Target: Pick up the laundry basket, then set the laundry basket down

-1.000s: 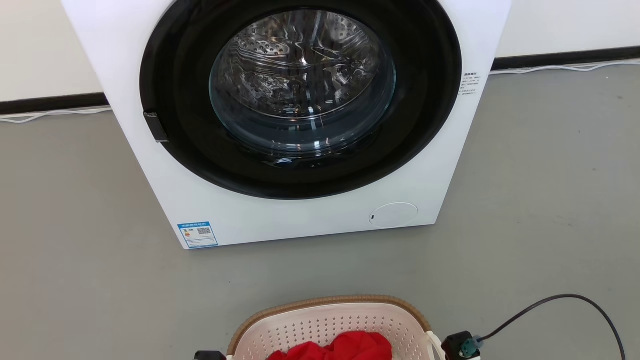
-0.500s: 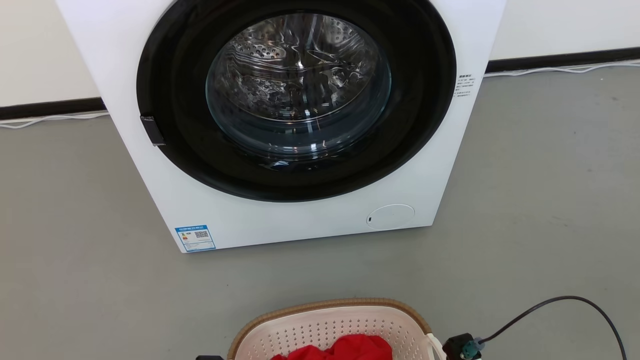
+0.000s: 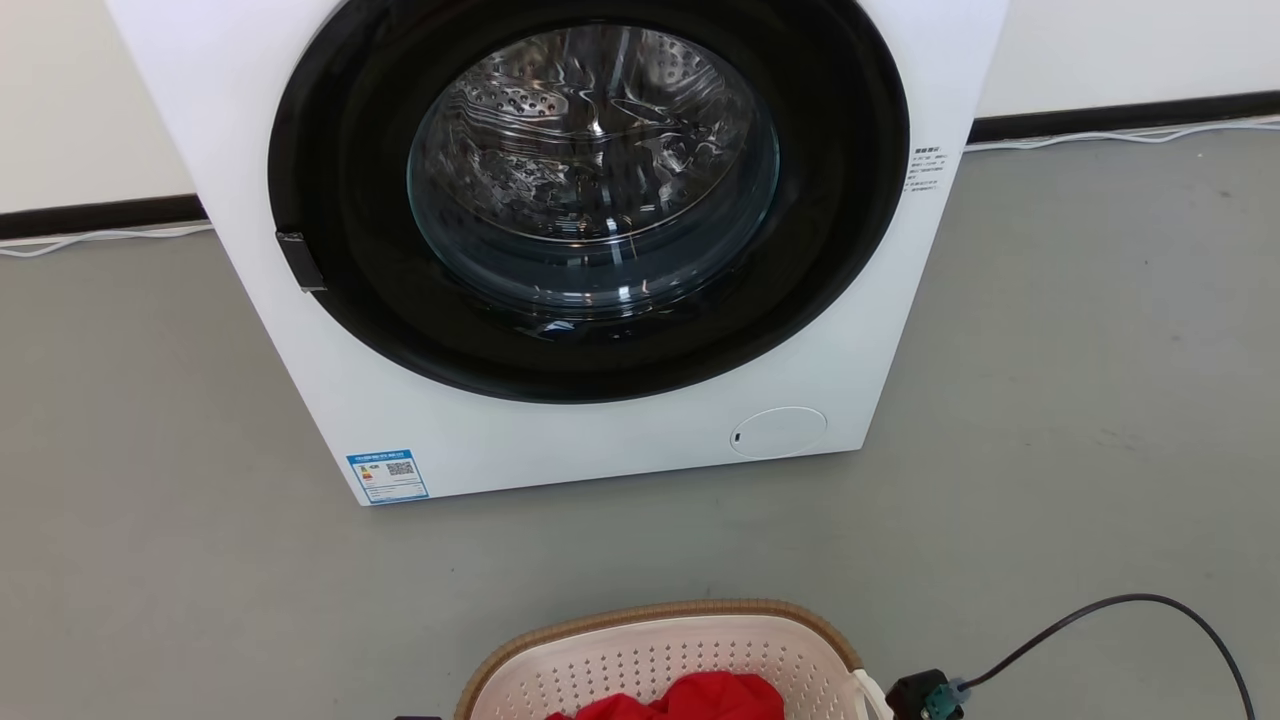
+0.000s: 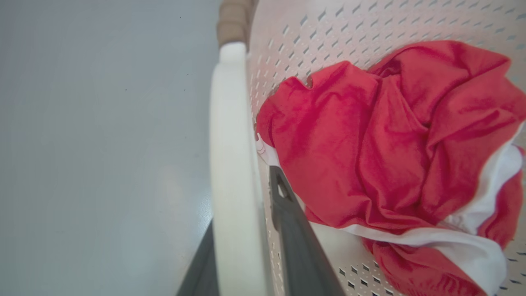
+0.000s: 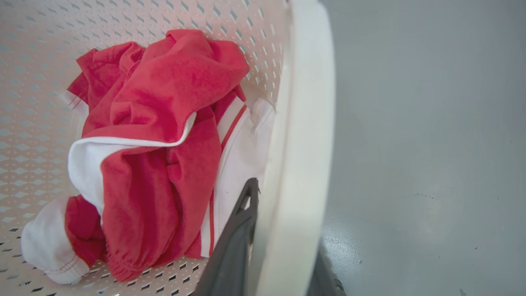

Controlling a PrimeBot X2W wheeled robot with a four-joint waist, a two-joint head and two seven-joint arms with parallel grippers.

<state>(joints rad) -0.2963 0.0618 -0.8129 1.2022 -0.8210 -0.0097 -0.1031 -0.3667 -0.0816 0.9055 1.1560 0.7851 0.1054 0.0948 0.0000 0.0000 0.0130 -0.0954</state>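
The laundry basket (image 3: 655,650) sits at the bottom middle of the head view, in front of the washing machine (image 3: 600,445) and well apart from it; whether its base rests on the floor (image 3: 1080,400) cannot be told. Its cream perforated wall (image 4: 349,24) and brown woven-look rim (image 3: 660,610) enclose a crumpled red and white garment (image 4: 370,139) that lies against the bottom and side wall (image 5: 37,49). The left end effector (image 4: 242,205) is closed on the basket's left loop handle (image 4: 230,156), one dark finger (image 4: 296,242) inside the basket beside the cloth, the other outside over the floor. The right end effector (image 5: 287,230) clamps the right loop handle (image 5: 302,135) in the same way, its inner finger (image 5: 240,222) touching the white edge of the garment (image 5: 164,123). In the head view a black cable (image 3: 1100,605) curves over the floor from a dark block (image 3: 912,693) just beside the basket's right handle. The machine's round door (image 3: 590,170), black-ringed glass, is closed, showing the steel drum behind. A blue label (image 3: 388,476) sits at its lower left corner and a round flap (image 3: 778,432) at its lower right. Behind it runs a black skirting (image 3: 1120,108).
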